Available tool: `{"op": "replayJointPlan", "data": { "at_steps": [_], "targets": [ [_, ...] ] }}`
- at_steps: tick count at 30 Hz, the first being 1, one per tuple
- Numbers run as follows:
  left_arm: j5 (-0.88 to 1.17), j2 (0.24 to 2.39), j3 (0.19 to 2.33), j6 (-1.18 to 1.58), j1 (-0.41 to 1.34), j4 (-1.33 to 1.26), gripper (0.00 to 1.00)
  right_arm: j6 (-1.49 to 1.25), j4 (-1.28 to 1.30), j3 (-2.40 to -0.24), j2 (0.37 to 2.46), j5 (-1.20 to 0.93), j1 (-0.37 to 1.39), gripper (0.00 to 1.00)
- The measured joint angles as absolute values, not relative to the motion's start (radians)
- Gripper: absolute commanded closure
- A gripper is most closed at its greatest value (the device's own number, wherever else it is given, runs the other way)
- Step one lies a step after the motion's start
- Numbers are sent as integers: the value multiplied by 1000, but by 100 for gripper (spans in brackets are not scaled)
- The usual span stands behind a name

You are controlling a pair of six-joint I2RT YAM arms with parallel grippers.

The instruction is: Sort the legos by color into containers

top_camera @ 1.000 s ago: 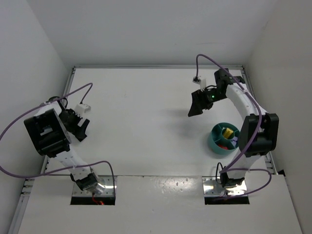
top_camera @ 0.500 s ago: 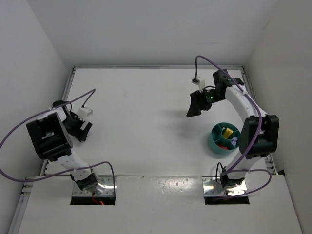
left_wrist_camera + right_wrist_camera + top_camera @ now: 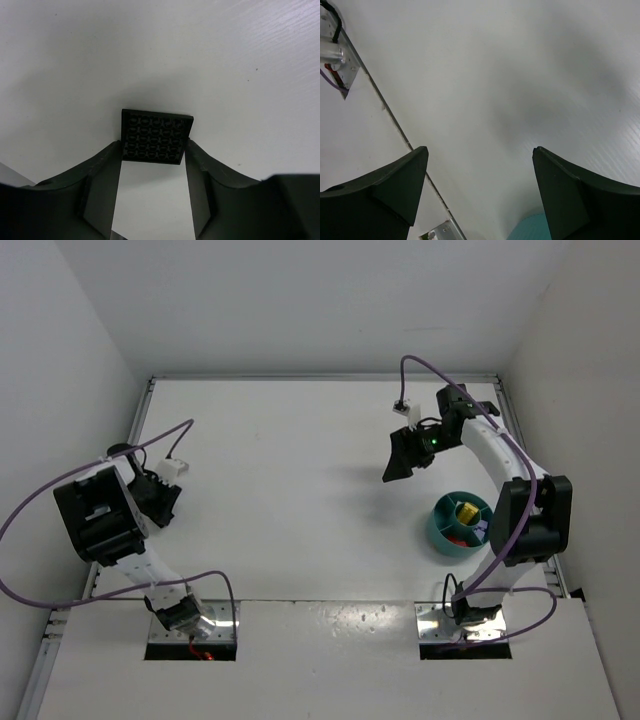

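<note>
Here, a black lego plate, flat and studded, is pinched at its two side edges between the fingertips of the left gripper, which is clenched on it close above the white table; whether the plate touches the surface cannot be told. In the overhead view this gripper is seen at the far left of the table, well apart from the teal bowl, which is placed on the right side near the right arm. Inside the bowl a yellow lego is seen near the middle, with a red lego and a lavender lego in compartments nearer the arm bases. The right gripper is spread wide with nothing between its fingers, and it is held over bare table beyond the bowl. The chief risk is judged to lie in the hold: only the plate's near portion is caught by the fingertips, so it could be pivoted or lost during the long carry across the table. The arms could also be brought into contact near the bowl, and the plate could be released into a compartment already given to another colour if the drop is poorly aimed.
</note>
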State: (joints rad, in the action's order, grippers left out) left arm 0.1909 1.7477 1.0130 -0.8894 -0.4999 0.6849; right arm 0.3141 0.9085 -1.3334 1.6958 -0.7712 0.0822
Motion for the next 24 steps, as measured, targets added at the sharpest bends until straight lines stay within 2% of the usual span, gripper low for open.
{"op": "replayJointPlan", "data": {
  "at_steps": [4, 6, 10, 14, 23, 24],
  "targets": [
    [202, 1741, 1015, -888, -497, 688, 60, 291, 885, -1325, 1694, -806, 91, 15],
    [224, 1733, 1015, -877, -485, 687, 64, 253, 851, -1314, 1693, -841, 110, 20],
    [305, 1718, 1013, -826, -368, 690, 67, 124, 747, -1309, 1700, -928, 176, 23],
    [380, 1678, 1015, -757, -177, 698, 68, -80, 575, -1312, 1741, -997, 238, 24],
    [456, 1551, 1100, -590, 101, 672, 71, -690, 51, -1302, 1934, -1060, 308, 24],
    [460, 1539, 1107, -571, 131, 667, 71, -746, 5, -1299, 1953, -1062, 315, 27]
  ]
}}
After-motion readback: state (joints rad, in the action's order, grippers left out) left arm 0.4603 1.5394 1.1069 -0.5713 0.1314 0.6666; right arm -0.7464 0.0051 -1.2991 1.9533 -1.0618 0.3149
